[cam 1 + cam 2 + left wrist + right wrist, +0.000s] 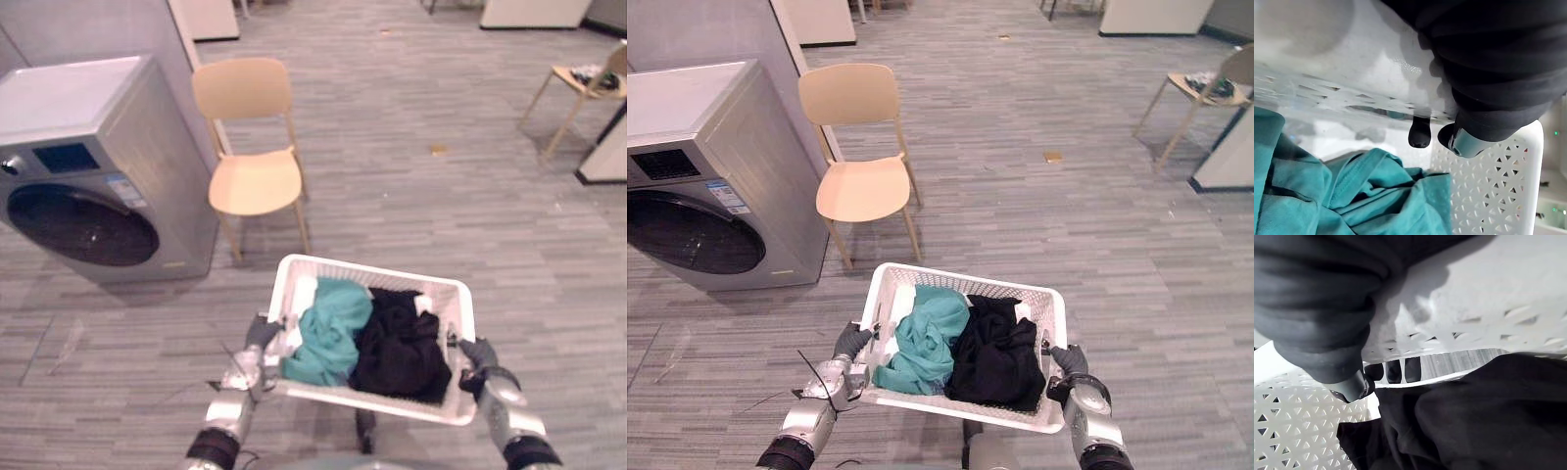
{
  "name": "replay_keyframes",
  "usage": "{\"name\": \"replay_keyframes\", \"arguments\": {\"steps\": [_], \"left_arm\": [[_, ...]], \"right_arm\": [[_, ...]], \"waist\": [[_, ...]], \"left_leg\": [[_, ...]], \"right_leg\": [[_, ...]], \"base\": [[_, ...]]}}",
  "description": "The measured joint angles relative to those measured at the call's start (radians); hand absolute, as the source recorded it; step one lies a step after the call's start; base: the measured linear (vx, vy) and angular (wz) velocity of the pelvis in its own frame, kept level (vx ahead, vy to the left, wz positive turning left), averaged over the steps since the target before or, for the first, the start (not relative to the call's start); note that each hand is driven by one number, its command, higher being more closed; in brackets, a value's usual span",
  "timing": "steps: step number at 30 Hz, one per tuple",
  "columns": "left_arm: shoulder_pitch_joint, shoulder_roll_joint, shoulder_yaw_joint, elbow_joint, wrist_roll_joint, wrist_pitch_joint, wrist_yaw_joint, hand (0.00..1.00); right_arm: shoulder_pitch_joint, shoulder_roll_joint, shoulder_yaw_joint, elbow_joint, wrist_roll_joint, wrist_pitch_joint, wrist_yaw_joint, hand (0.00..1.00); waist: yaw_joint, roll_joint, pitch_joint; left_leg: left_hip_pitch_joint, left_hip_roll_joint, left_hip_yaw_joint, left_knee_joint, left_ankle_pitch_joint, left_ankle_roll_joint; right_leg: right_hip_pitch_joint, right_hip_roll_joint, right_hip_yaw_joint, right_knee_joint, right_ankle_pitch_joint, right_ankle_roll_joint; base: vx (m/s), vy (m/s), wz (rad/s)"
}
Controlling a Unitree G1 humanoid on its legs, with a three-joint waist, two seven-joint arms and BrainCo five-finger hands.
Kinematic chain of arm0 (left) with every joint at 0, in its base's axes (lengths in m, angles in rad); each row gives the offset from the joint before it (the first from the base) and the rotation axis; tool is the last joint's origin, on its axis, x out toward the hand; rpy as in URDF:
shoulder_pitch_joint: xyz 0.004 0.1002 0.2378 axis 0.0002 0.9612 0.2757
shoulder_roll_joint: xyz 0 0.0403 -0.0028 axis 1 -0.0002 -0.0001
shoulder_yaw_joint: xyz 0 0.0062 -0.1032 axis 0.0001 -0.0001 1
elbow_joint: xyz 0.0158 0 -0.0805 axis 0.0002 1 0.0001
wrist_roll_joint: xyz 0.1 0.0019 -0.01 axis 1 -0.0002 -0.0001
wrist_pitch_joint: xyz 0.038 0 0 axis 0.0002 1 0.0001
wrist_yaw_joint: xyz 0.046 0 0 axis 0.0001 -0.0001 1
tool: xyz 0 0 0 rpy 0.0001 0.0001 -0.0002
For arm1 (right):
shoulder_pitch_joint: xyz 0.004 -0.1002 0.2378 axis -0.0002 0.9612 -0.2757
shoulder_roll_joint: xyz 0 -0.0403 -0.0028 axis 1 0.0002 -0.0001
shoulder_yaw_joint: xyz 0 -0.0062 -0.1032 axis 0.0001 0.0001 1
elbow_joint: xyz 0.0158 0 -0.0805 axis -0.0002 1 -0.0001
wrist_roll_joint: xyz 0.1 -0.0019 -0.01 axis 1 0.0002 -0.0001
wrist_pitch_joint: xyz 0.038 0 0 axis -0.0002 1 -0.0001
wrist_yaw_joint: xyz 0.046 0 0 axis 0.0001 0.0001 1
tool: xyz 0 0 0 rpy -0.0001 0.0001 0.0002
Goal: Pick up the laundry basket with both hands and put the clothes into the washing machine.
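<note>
A white lattice laundry basket (294, 269) hangs in front of me above the floor, carried between both hands. Inside lie a teal garment (328, 328) on the left and a black garment (400, 348) on the right. My left hand (257, 343) is curled round the basket's left rim; its dark fingertips (1419, 137) hook through the handle slot above the teal garment (1352, 196). My right hand (478, 364) grips the right rim, fingertips (1393, 371) through the slot over the black garment (1474, 416). The silver washing machine (93, 166) stands at the far left, its round door (83, 225) closed.
A light wooden chair (250, 157) stands right of the washing machine, between it and the basket. Another chair (583, 88) with items on it stands at the far right beside a white cabinet (607, 157). Grey plank floor stretches between.
</note>
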Motion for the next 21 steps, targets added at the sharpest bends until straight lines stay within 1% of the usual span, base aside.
{"name": "replay_keyframes", "arguments": {"steps": [1,2,3,4,5,6,7,8,9,10,11,12,13,14,15,16,17,18,19,20,21], "left_arm": [[0.006,-0.013,0.011,0.0,0.002,0.0,-0.001,1.0],[0.021,-0.026,0.031,0.001,0.002,0.001,-0.001,1.0],[0.035,-0.03,0.052,0.0,0.001,-0.001,-0.001,1.0],[0.041,-0.03,0.062,0.0,0.001,-0.001,-0.001,1.0],[0.043,-0.025,0.07,0.0,0.001,-0.002,-0.001,1.0],[0.042,-0.023,0.071,0.0,0.001,-0.002,-0.001,1.0],[0.041,-0.023,0.074,0.0,-0.002,-0.002,-0.001,1.0],[0.041,-0.023,0.077,-0.001,-0.011,-0.002,-0.001,1.0],[0.04,-0.023,0.084,-0.001,-0.012,-0.002,0.0,1.0],[0.041,-0.023,0.099,0.0,-0.012,-0.003,0.001,1.0],[0.041,-0.023,0.101,0.001,-0.013,-0.003,0.001,1.0],[0.037,-0.025,0.102,0.0,-0.02,-0.003,0.004,1.0],[0.036,-0.027,0.102,0.0,-0.023,-0.003,0.005,1.0],[0.037,-0.039,0.102,0.006,-0.032,-0.001,0.015,1.0],[0.037,-0.041,0.102,0.009,-0.032,-0.001,0.017,1.0],[0.036,-0.037,0.105,0.008,-0.032,-0.003,0.018,1.0],[0.035,-0.036,0.106,0.008,-0.032,-0.006,0.018,1.0],[0.027,-0.034,0.106,0.012,-0.032,-0.007,0.018,1.0],[0.019,-0.035,0.102,0.013,-0.032,-0.007,0.018,1.0],[0.012,-0.037,0.101,0.013,-0.032,-0.006,0.018,1.0],[0.011,-0.036,0.101,0.013,-0.032,-0.006,0.018,1.0]], "right_arm": [[0.0,-0.004,0.004,-0.001,-0.005,0.0,0.001,1.0],[-0.006,-0.018,0.034,-0.006,-0.006,-0.002,0.001,1.0],[-0.019,-0.025,0.066,-0.011,-0.006,-0.002,0.001,1.0],[-0.023,-0.029,0.074,-0.01,-0.006,-0.001,0.001,1.0],[-0.029,-0.031,0.087,-0.01,-0.009,-0.001,0.001,1.0],[-0.033,-0.032,0.092,-0.01,-0.009,-0.001,0.0,1.0],[-0.046,-0.041,0.102,-0.01,-0.009,0.0,0.0,1.0],[-0.06,-0.046,0.108,-0.009,-0.009,0.011,0.0,1.0],[-0.072,-0.049,0.121,-0.009,-0.009,0.015,-0.004,1.0],[-0.093,-0.054,0.147,0.001,-0.009,0.015,-0.011,1.0],[-0.101,-0.057,0.154,0.006,-0.009,0.015,-0.011,1.0],[-0.131,-0.067,0.167,0.025,-0.009,0.015,-0.014,1.0],[-0.139,-0.072,0.174,0.032,-0.009,0.015,-0.014,1.0],[-0.153,-0.082,0.182,0.044,-0.009,0.015,-0.014,1.0],[-0.153,-0.083,0.182,0.044,-0.009,0.016,-0.014,1.0],[-0.153,-0.079,0.182,0.037,-0.011,0.016,-0.014,1.0],[-0.153,-0.077,0.181,0.036,-0.011,0.016,-0.014,1.0],[-0.153,-0.073,0.174,0.036,-0.011,0.016,-0.014,1.0],[-0.155,-0.076,0.166,0.036,-0.012,0.016,-0.013,1.0],[-0.157,-0.074,0.156,0.036,-0.013,0.016,-0.013,1.0],[-0.157,-0.073,0.154,0.036,-0.013,0.016,-0.012,1.0]], "waist": [[0.001,0.003,0.001],[0.015,0.007,0.006],[0.036,0.018,0.01],[0.037,0.019,0.01],[0.042,0.013,0.012],[0.049,0.009,0.012],[0.058,0.003,0.015],[0.058,0.001,0.017],[0.058,0.003,0.018],[0.058,0.013,0.022],[0.059,0.018,0.023],[0.064,0.046,0.036],[0.064,0.056,0.038],[0.085,0.082,0.037],[0.087,0.083,0.036],[0.1,0.081,0.026],[0.111,0.07,0.009],[0.11,0.035,-0.008],[0.109,0.025,-0.013],[0.109,0.016,-0.015],[0.11,0.015,-0.014]], "left_leg": [[-0.04,0.004,-0.002,0.11,0.008,-0.012],[-0.127,0.028,0.005,0.333,0.06,-0.041],[-0.185,0.047,0.018,0.478,0.063,-0.034],[-0.207,0.048,0.021,0.513,0.053,-0.019],[-0.246,0.034,0.035,0.503,0.034,0.006],[-0.26,0.025,0.053,0.471,0.028,0.008],[-0.283,0.002,0.075,0.356,0.026,0.008],[-0.289,-0.022,0.069,0.192,0.028,0.007],[-0.281,-0.033,0.059,-0.013,0.036,0.0],[-0.262,-0.032,0.014,-0.218,0.064,-0.04],[-0.258,-0.029,-0.004,-0.26,0.07,-0.05],[-0.272,-0.014,-0.053,-0.319,0.072,-0.064],[-0.28,-0.011,-0.061,-0.317,0.072,-0.065],[-0.289,0.004,-0.054,-0.314,0.083,-0.066],[-0.282,-0.002,-0.037,-0.314,0.088,-0.063],[-0.268,-0.019,0.009,-0.309,0.202,-0.044],[-0.263,-0.039,0.047,-0.315,0.288,-0.012],[-0.26,-0.095,0.073,-0.336,0.309,0.032],[-0.247,-0.132,0.081,-0.369,0.316,0.064],[-0.221,-0.167,0.101,-0.398,0.313,0.091],[-0.206,-0.183,0.107,-0.405,0.304,0.105]], "right_leg": [[0.019,0.002,-0.008,0.007,-0.014,-0.007],[0.059,0.024,-0.006,0.017,-0.041,-0.032],[0.095,0.045,0.004,0.027,-0.072,-0.066],[0.111,0.047,0.006,0.029,-0.082,-0.074],[0.136,0.035,0.011,0.027,-0.095,-0.086],[0.142,0.025,0.013,0.026,-0.102,-0.086],[0.149,0.003,0.024,0.026,-0.115,-0.081],[0.154,-0.018,0.026,0.026,-0.13,-0.073],[0.16,-0.031,0.024,0.026,-0.145,-0.065],[0.174,-0.031,0.02,0.026,-0.155,-0.05],[0.182,-0.027,0.018,0.024,-0.158,-0.047],[0.216,-0.01,0.006,0.01,-0.175,-0.031],[0.227,-0.005,0.002,0.005,-0.181,-0.024],[0.28,-0.006,-0.004,-0.001,-0.224,0.004],[0.297,-0.015,0.001,0.004,-0.242,0.017],[0.316,-0.047,0.018,0.018,-0.279,0.043],[0.315,-0.076,0.037,0.024,-0.3,0.067],[0.306,-0.134,0.066,0.024,-0.303,0.079],[0.291,-0.168,0.087,0.045,-0.289,0.103],[0.263,-0.2,0.126,0.113,-0.268,0.133],[0.245,-0.205,0.147,0.166,-0.253,0.144]], "base": [[0.2,-0.21,0.3],[0.2,-0.159,-0.18],[0.21,-0.134,-0.31],[0.23,-0.08,-0.27],[0.18,-0.049,-0.1],[0.22,-0.037,-0.17],[0.23,0.0,-0.13],[0.3,0.026,-0.02],[0.37,0.056,0.14],[0.35,0.062,0.15],[0.42,0.098,0.14],[0.36,0.113,0.1],[0.46,0.209,0.09],[0.47,0.277,0.0],[0.6,0.368,-0.11],[0.53,0.316,-0.23],[0.53,0.324,-0.18],[0.55,0.316,-0.04],[0.64,0.375,0.09],[0.53,0.293,0.02],[0.47,0.247,-0.03]]}}
